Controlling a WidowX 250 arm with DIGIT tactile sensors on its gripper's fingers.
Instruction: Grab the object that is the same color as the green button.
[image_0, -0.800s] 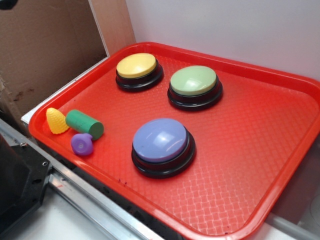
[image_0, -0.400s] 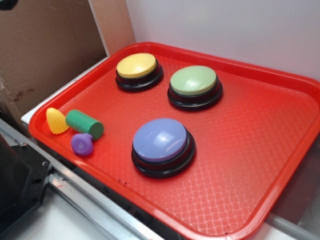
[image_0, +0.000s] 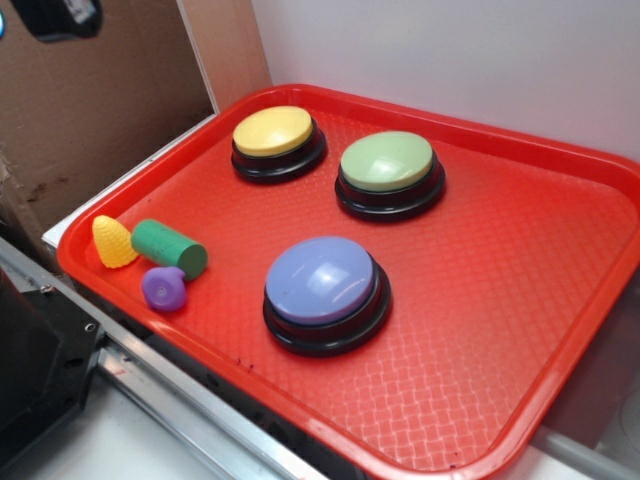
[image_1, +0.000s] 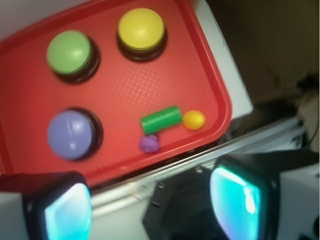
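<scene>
A: How far along are we?

B: Barely started. Our gripper (image_1: 152, 210) hangs high above the tray (image_0: 520, 330), fingers spread, holding nothing.

A: And the cylinder (image_0: 169, 248)?

B: Lower left of the exterior frame, lying on its side between the cone (image_0: 114, 241) and the knob (image_0: 164, 288). Dark green, darker than the green button (image_0: 388, 162). Descent and grasp remain.

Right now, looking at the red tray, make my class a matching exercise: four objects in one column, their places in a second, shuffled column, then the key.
1. small dark-green plastic cylinder
2. pale-green domed button
3. yellow corn-shaped cone
4. lavender-blue domed button

A. at the red plastic tray's left corner
B. far side, beside the yellow-topped button
C. between the cone and the small purple knob
D. middle, nearest the front rim

Pairs: 1-C, 2-B, 3-A, 4-D
</scene>
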